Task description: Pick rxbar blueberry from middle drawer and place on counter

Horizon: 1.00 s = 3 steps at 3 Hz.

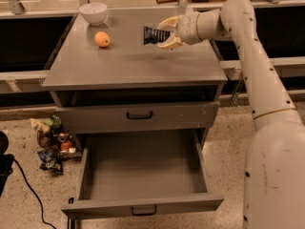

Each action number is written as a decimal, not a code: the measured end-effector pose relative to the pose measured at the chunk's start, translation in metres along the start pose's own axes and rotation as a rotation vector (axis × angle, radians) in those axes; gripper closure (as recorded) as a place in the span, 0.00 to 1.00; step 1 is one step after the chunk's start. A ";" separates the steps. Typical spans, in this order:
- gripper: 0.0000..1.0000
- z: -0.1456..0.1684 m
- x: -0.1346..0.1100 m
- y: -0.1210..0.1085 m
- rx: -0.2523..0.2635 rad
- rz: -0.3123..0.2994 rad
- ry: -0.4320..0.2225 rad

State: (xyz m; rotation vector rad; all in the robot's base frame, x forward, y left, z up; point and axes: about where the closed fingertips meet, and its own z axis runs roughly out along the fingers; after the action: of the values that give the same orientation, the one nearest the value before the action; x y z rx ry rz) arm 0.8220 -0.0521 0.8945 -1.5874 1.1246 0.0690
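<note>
**Bar out, not yet down**

The counter (128, 63) bears no bar yet; the drawer (143, 163) below gapes bare. Over the counter's far side, the gripper (164, 34) is letting go of the bar (151, 34). Left, I'd say: finish the release.

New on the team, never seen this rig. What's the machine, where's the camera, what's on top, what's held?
The pale jointed limb is a robot arm ending in a two-finger claw. One camera looks down from the front; its mount is unknown. The claw, over the back right of the counter, is letting go of the rxbar blueberry, a dark wrapper. A white bowl and an orange sit on the counter. Below, the middle drawer stands open and empty. Crumpled wrappers lie on the floor, left.
</note>
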 end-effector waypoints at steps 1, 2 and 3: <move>0.57 0.001 0.006 0.000 -0.004 0.027 0.001; 0.34 0.000 0.010 0.000 -0.005 0.043 0.001; 0.11 0.000 0.010 -0.001 -0.004 0.043 0.001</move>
State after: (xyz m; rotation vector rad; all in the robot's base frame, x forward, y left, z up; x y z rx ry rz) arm 0.8276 -0.0583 0.8893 -1.5672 1.1596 0.0989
